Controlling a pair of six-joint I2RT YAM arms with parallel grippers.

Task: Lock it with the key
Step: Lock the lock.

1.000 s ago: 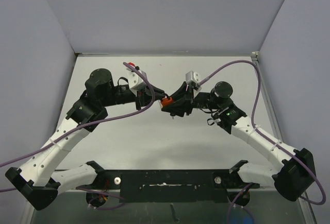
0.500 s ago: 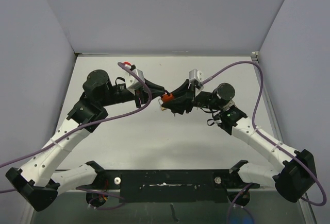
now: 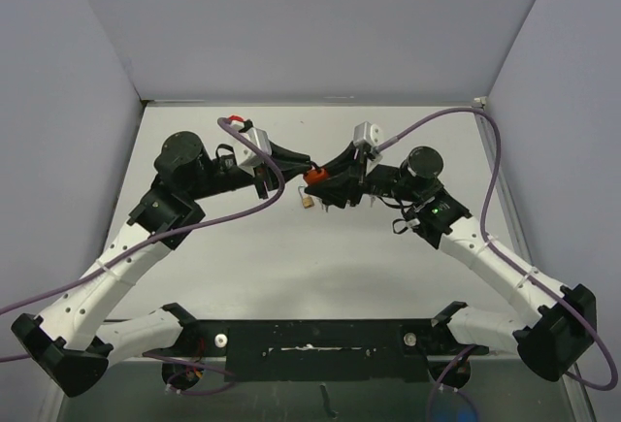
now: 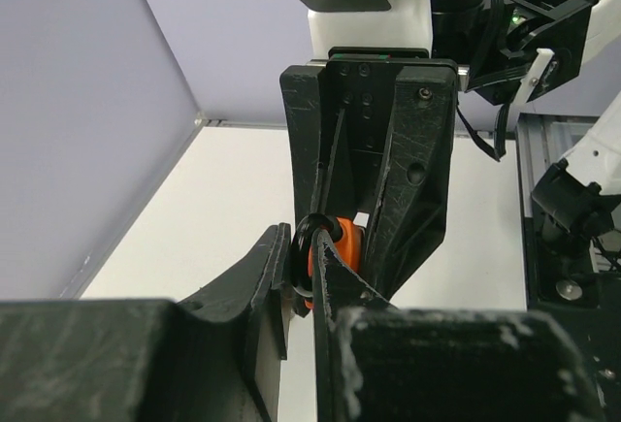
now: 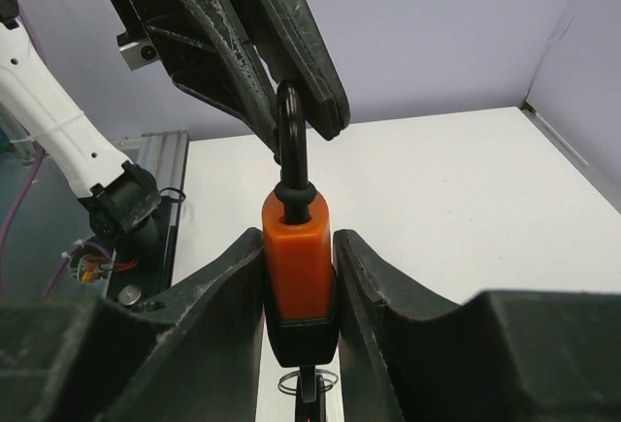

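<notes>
An orange padlock (image 3: 313, 177) with a black shackle (image 5: 291, 136) is held in the air between both grippers over the middle of the table. My right gripper (image 5: 299, 240) is shut on the orange body (image 5: 299, 267). My left gripper (image 4: 303, 247) is shut on the shackle (image 4: 299, 240), with the orange body (image 4: 345, 244) just behind its fingers. The key (image 5: 309, 385) sticks out of the lock's bottom with a wire ring on it. A small brass piece (image 3: 307, 202) lies on the table, just below the lock in the top view.
The white table (image 3: 320, 267) lies below, with purple-grey walls on three sides. Purple cables (image 3: 441, 121) loop from both wrists. A black base rail (image 3: 310, 335) runs along the near edge.
Both grippers have moved a little toward the far side with the padlock between them. The brass piece on the table now shows more clearly below the lock.
</notes>
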